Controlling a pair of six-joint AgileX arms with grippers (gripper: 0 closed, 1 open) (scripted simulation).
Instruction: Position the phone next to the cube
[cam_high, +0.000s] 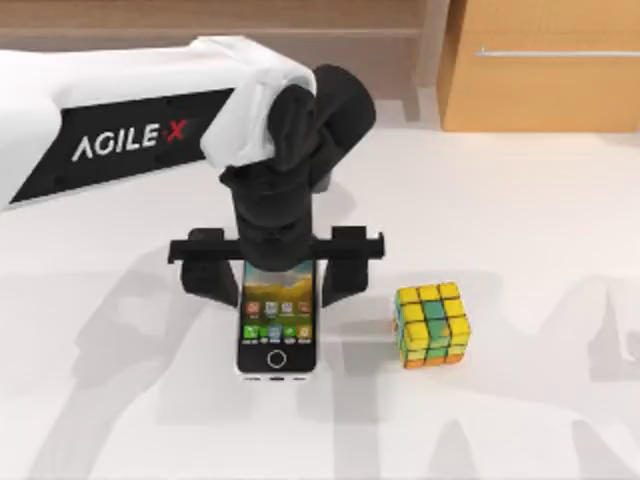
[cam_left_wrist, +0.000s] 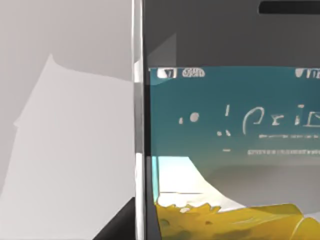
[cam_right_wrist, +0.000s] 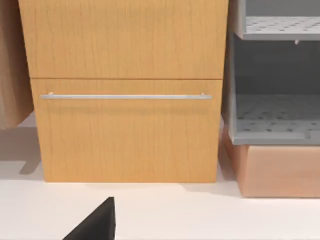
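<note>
A: Where is the left gripper (cam_high: 276, 280) at this moment?

B: Down over the far half of the phone (cam_high: 277, 335), on the white table (cam_high: 520, 250). Its black fingers (cam_high: 207, 275) stand one on each long edge of the handset, so the phone lies between the jaws with its home-button end sticking out toward the near side of the table.

A: Are the jaws clamped on it?

B: They sit close along both edges, narrowed to about the phone's width, but whether the pads actually press on it I cannot tell from above. The left wrist view is right up against the phone (cam_left_wrist: 230, 150), showing its pale edge and lit screen, with table beside it.

A: And the cube (cam_high: 432, 325)?

B: It sits outside the jaws, beyond the finger on the top view's right, near the phone but apart from it, with a strip of bare table between them. It is level with the phone's near half, yellow tiles on top with some green.

A: The right arm?

B: Its wrist camera faces a wooden drawer cabinet (cam_right_wrist: 125, 90) with a metal handle (cam_right_wrist: 125, 96), a grey shelf unit (cam_right_wrist: 277, 85) beside it; a dark wedge shows at the frame's lower edge
</note>
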